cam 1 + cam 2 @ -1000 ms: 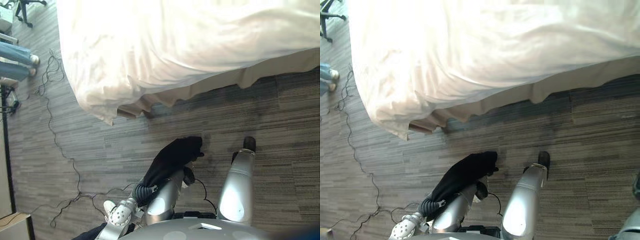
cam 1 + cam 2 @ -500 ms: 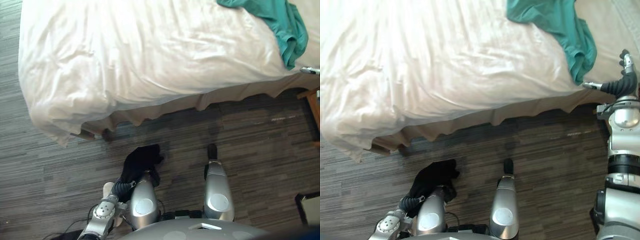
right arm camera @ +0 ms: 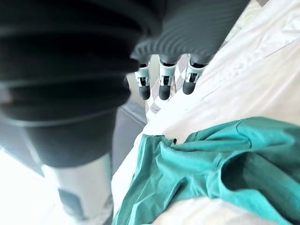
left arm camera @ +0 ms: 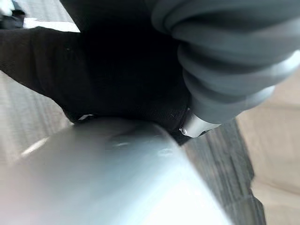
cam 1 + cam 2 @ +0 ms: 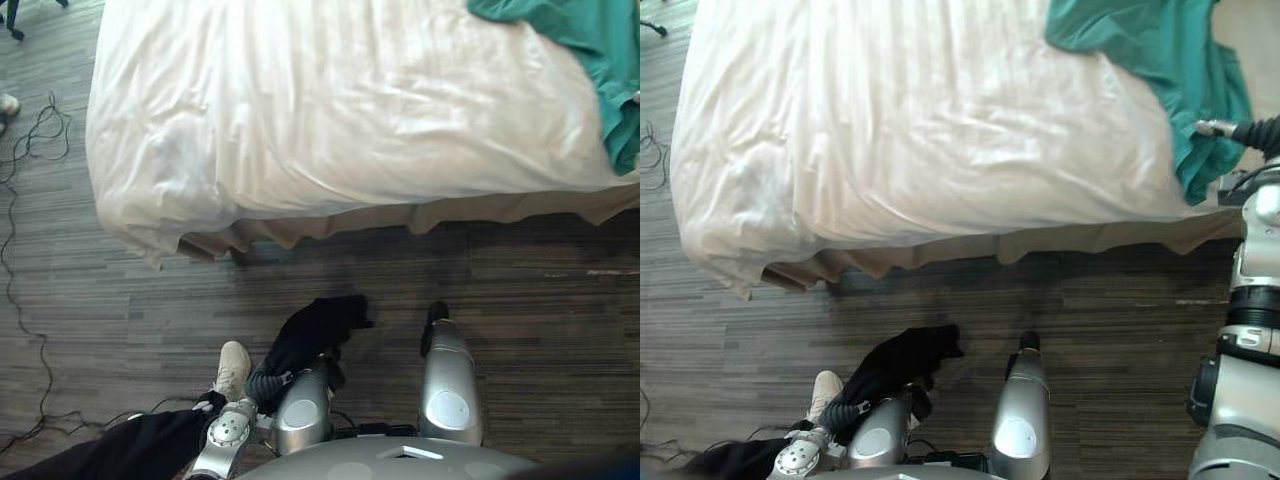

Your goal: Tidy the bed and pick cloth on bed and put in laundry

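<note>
On the left, thin black cables (image 5: 35, 130) lie on the striped grey floor (image 5: 560, 300). Near the lower edge a person's light shoe (image 5: 233, 368) stands on the floor, with a black trouser leg (image 5: 120, 450) beside it.

Just right of the shoe is the left hand (image 5: 315, 325). It hangs low over the floor, well apart from the bed, and holds a black cloth. Its fingers are closed on this cloth, which the left wrist view shows close up.

The bed (image 5: 330, 110) takes the upper part of the scene. It has a wrinkled white sheet, and a beige skirt (image 5: 420, 215) hangs below the sheet's edge.

The green cloth (image 5: 1160, 50) lies crumpled on the bed's far right part, and one fold falls down to the near edge. The right hand (image 5: 1245, 130) is just beside this fold, over the edge of the bed. Its fingers (image 3: 162, 86) are straight and spread apart, above the cloth and holding nothing.
</note>
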